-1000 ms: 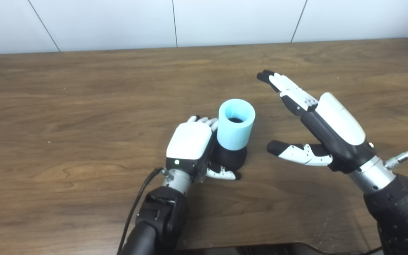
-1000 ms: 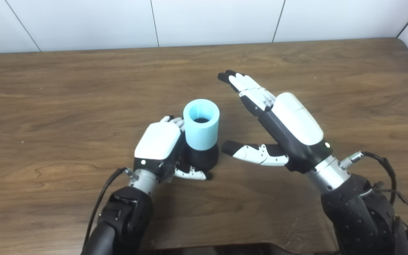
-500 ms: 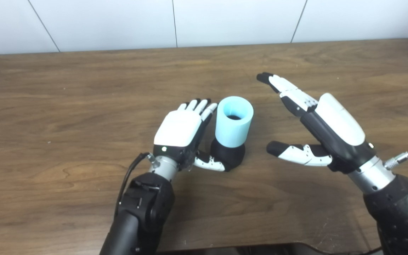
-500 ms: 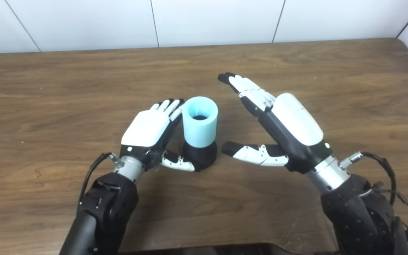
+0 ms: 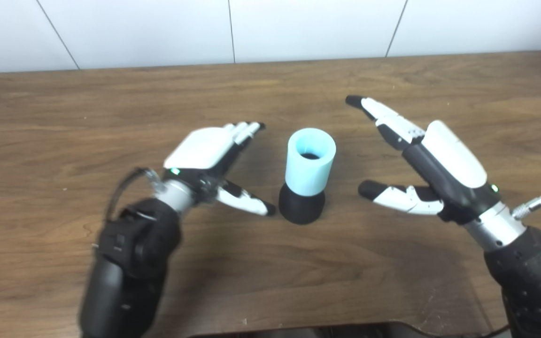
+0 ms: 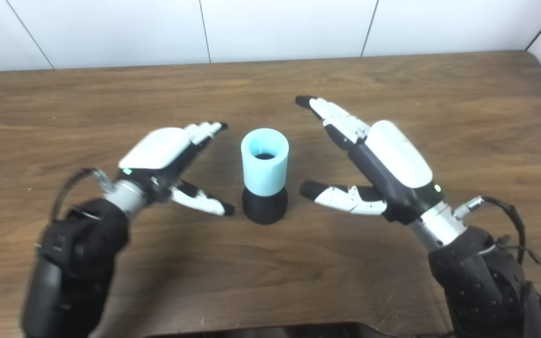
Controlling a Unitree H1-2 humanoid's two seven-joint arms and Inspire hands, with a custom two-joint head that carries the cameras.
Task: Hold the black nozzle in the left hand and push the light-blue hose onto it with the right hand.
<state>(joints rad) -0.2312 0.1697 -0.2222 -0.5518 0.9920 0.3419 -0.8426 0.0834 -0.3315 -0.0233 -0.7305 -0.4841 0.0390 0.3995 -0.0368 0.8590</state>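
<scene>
Left robot hand [image 5: 209, 152] is hovering left of centre, fingers spread and thumb angled toward the frame's middle, gripping nothing; its outline is blurring slightly. Right robot hand [image 5: 432, 162] is sitting right of centre, likewise splayed and empty, palm turned toward the middle — thumb low, fingers reaching toward the upper middle of the frame.

Between them, at centre, the light-blue hose [image 5: 310, 162] is standing upright, its lower end sitting over the black nozzle [image 5: 301, 210], which is resting on the worktop [image 5: 87, 94]. Only the nozzle's rounded base is showing below the hose; dark interior visible down the hose's open top. Neither robot hand is touching either part — both are near, with clear gaps.

Judgement: the hose appears seated on the nozzle already, so the assembly is standing unaided and the hands are flanking it with no hold needed. How deeply the hose is seated cannot be told from these views.
</scene>
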